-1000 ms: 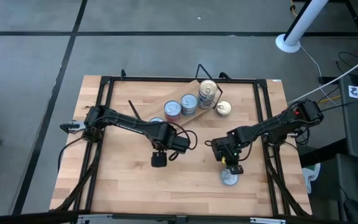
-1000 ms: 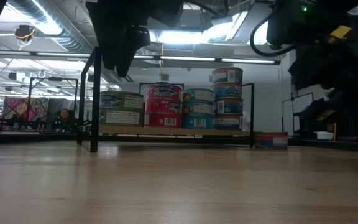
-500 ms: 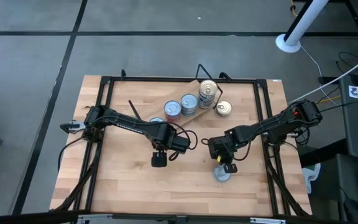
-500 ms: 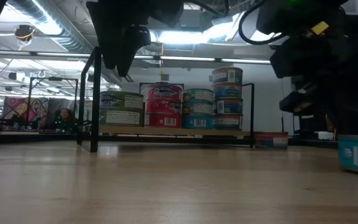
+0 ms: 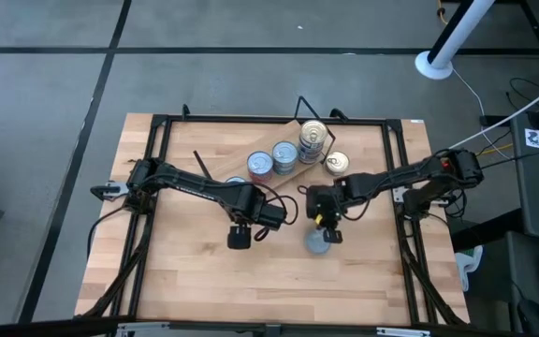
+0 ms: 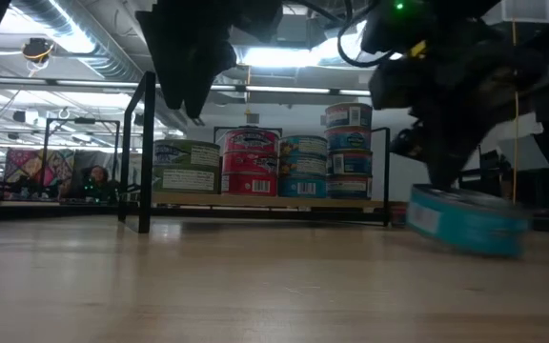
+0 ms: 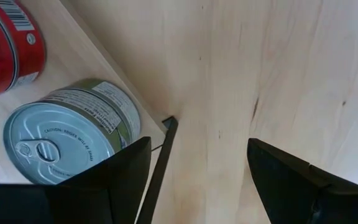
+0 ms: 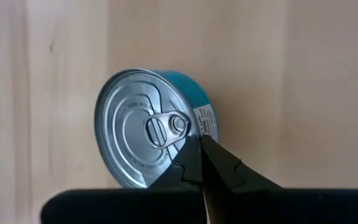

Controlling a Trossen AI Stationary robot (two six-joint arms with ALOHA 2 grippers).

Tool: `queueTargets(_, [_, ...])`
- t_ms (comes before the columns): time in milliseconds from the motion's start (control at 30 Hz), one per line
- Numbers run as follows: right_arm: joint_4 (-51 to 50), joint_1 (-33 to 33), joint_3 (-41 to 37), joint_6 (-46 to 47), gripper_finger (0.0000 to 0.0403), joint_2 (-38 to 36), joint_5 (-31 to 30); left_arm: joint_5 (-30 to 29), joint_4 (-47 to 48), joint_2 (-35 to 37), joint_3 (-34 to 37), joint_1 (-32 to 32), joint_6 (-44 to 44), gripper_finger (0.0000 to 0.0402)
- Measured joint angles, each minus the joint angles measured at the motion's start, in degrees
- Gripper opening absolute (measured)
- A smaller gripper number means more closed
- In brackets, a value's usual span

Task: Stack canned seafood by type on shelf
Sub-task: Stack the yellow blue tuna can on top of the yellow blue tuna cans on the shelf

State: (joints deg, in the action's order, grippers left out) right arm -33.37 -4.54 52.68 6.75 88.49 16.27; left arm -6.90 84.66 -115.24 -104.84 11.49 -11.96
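Right now the right claw [image 5: 323, 223] sits near the middle of the worktop [image 5: 185, 281], its fingers closed on the pull-tab edge of a teal-labelled tin [image 8: 154, 127]. Seen from the right wrist, the tips touch the lid's rim beside the ring pull; the rim is pinched between the fingers. From table height this tin [image 6: 467, 219] is tilted, one edge lifted off the wood. From above it shows as a silvery disc [image 5: 320, 242] just on the near side of the claw.

Meanwhile the left claw [image 5: 240, 240] hangs to the left of it, over bare wood, fingers spread wide and empty. Its wrist camera looks past them at a green-labelled tin [image 7: 76, 138] and part of a red tin [image 7: 8, 46] on the shelf [image 7: 73, 59].

Farther back, the shelf [image 5: 293, 168] lies at an angle in the far half of the worktop. It carries stacked tins [image 6: 279, 162]: green at the left, then red, then teal, with the tallest pile [image 6: 349, 148] at the right end. One gold-lidded tin [image 5: 336, 164] stands on the worktop just beside the shelf's right end.
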Motion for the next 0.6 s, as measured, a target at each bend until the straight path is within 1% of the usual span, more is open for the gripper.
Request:
queueTargets(300, [0.1,4.6,3.1,-2.9,0.0,0.0,-2.7,0.0,0.3,0.0,0.0,0.0,0.4,0.0262])
queueTargets(600, [-1.3,7.8,7.7,-6.4,0.0,0.0,-3.1,0.0,1.5,0.0,0.0,-0.1,0.4,0.0262])
